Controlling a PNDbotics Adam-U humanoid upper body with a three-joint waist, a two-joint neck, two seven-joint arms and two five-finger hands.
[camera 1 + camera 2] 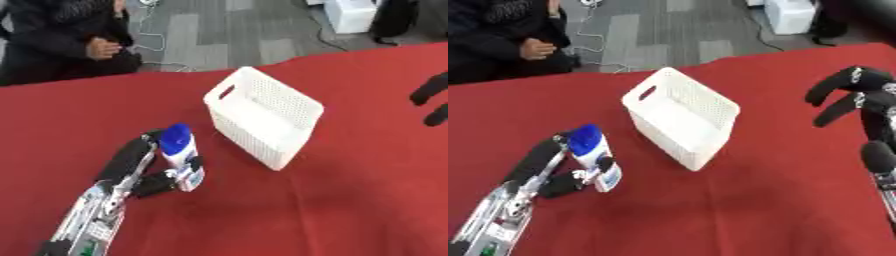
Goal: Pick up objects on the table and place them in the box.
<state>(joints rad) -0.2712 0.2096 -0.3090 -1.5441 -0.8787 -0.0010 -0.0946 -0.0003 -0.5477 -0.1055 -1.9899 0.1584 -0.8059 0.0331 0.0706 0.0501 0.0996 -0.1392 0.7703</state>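
Here the bottle, white with a blue cap, is seen held upright in the left hand, whose fingers and thumb are curled round its lower body from the robot's left side, so that the blue cap stands clear above the grip and the long axis runs nearly straight up from the red table. Whether the base is lifted or resting on the cloth cannot be told. The white box is set just to the right of the bottle and a little farther from the robot, apart from it, its open mouth turned upward and its handle slot visible on the far left wall. The coming move is judged to turn on that offset: the bottle would have to be carried rightward and away over the near rim before being let down, and the rim stands about as high as the cap, so a lift would be called for first. The left hand is plainly the nearer one. The right hand is held well apart at the right edge, its fingers bent over and holding nothing.
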